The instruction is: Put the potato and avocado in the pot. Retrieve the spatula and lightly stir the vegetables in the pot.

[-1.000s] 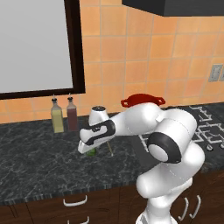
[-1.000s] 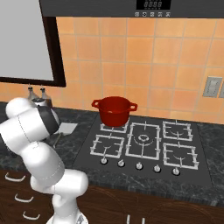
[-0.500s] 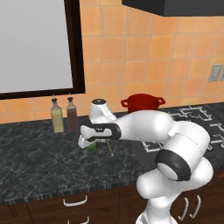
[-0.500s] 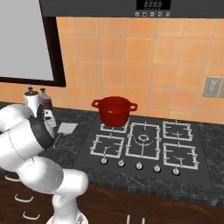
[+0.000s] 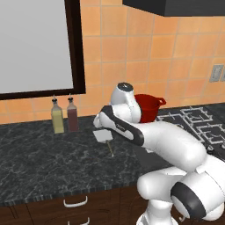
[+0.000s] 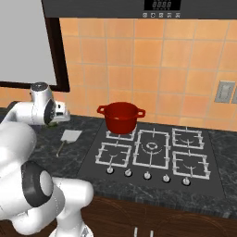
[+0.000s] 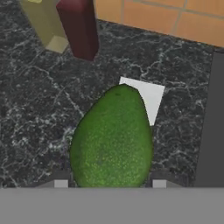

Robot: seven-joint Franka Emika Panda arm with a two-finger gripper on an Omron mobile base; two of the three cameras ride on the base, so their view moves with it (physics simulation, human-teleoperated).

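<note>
**A:** Hand view, left to right: two bottles (image 7: pixel 65 26) top left, then the avocado (image 7: pixel 111 140) filling the middle, fat end down between the fingertips (image 7: pixel 61 183) of the end effector (image 7: pixel 109 184).

**B:** Clamped on it?

**A:** Looks so: the jaws stand partly apart, one at each flank, the fruit's long axis pointing away from the hand, the spatula (image 7: pixel 146 98) on the counter (image 7: pixel 39 113) beyond it.

**B:** And the target?

**A:** Right base view: the red pot (image 6: pixel 121 117) sits on the hob (image 6: pixel 152 150), well off to the right of the hand. That's the carry ahead, I'd say.
</note>
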